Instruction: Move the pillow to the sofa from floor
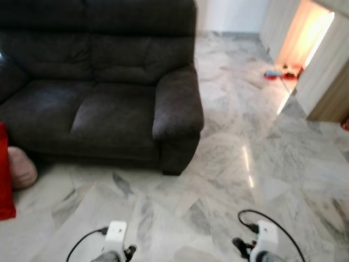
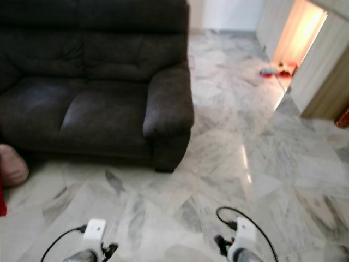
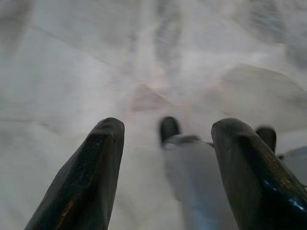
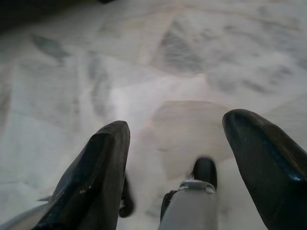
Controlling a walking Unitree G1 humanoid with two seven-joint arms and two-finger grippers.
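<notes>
A pale pink pillow (image 1: pixel 19 167) lies on the marble floor at the far left, against the front of the dark grey sofa (image 1: pixel 103 87). Both arms hang low at the bottom edge of the head views, well away from the pillow. My left gripper (image 3: pixel 165 143) is open, its two black fingers spread over bare floor. My right gripper (image 4: pixel 175 139) is open too, with nothing between its fingers. In both wrist views a robot leg and foot appear beyond the fingers.
A red object (image 1: pixel 5 174) stands at the left edge beside the pillow. Marble floor (image 1: pixel 234 158) stretches to the right of the sofa. At the back right a lit doorway (image 1: pixel 305 33) has red items (image 1: pixel 275 74) on the floor before it.
</notes>
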